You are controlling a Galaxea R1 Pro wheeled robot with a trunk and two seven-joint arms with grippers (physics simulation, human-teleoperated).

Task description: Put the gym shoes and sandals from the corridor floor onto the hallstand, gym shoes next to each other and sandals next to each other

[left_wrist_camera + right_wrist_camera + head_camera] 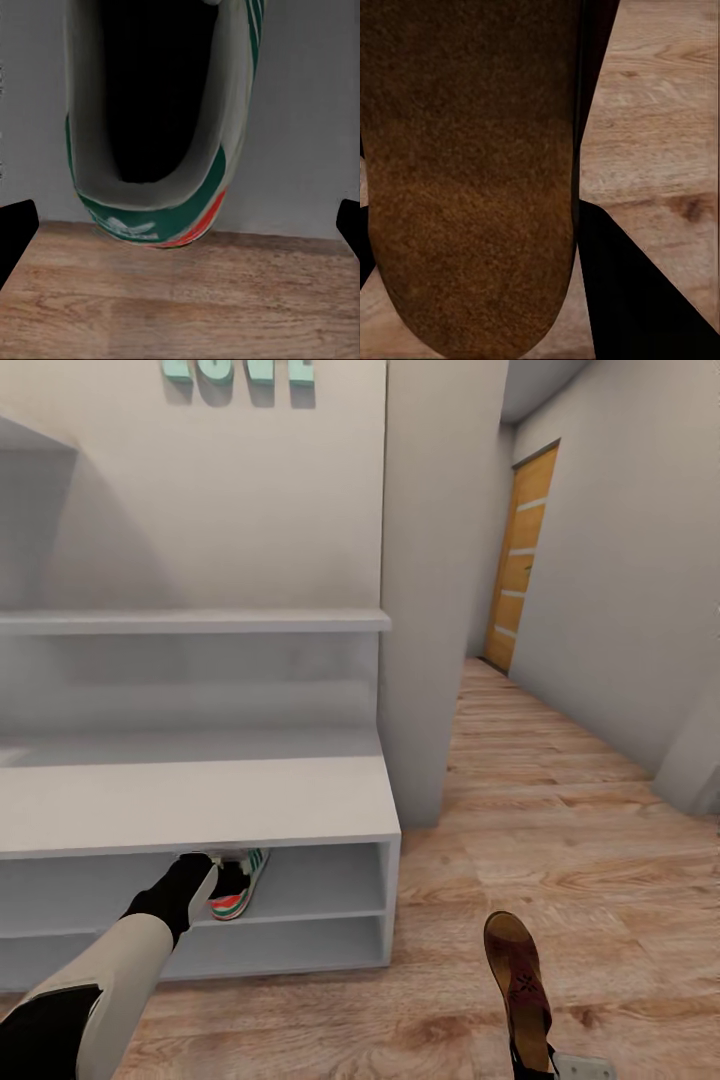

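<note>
The left claw (pixel 205 865) reaches under the bench top into the upper open shelf of the rack (pixel 300 800), at about 8 o'clock in the head view. Its fingers (pixel 16 225) stand spread wide at the two edges of the left wrist view, released, with a shoe (pixel 240 885) between and beyond them but not touched. That shoe sits on the shelf, its heel with the green band and orange-red patch toward the claw, its dark opening facing the wrist camera; below the shelf edge lies wood floor (pixel 180 300).

The right claw (pixel 535 1060) sits at 5 o'clock in the head view, at the frame's lower edge, clenched on the heel end of a sandal (pixel 518 980). The sandal juts away from it above the floor (pixel 560 840), toe toward 12 o'clock. In the right wrist view its mottled brown footbed (pixel 472 180) lies close to the camera, a dark finger (pixel 637 300) beside it.
</note>
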